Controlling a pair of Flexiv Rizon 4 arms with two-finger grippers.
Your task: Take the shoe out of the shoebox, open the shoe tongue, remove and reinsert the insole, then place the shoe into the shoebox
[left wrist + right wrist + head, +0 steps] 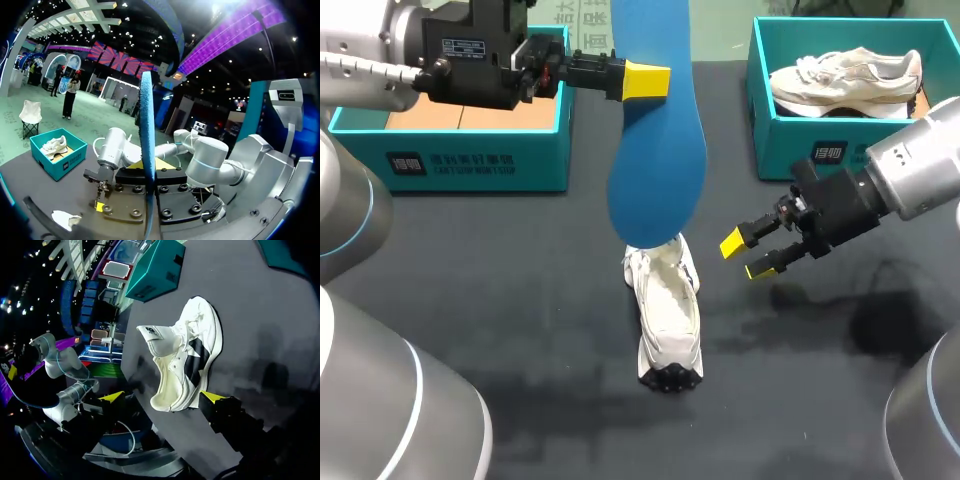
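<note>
Step in hand: insole out, reinsertion pending. The left gripper (648, 80) is clamped on the blue insole (658, 160), which hangs directly above the white shoe (666, 312) resting on the table (520, 300). The right gripper (745, 257) is released, just beside the shoe. Next move: feed the insole's lower end into the shoe opening, probably with the right gripper steadying the shoe.

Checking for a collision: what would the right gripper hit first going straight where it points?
Most likely the white shoe: the open right gripper points toward it, and its wrist view shows the shoe straight ahead, though depth is unclear.
</note>
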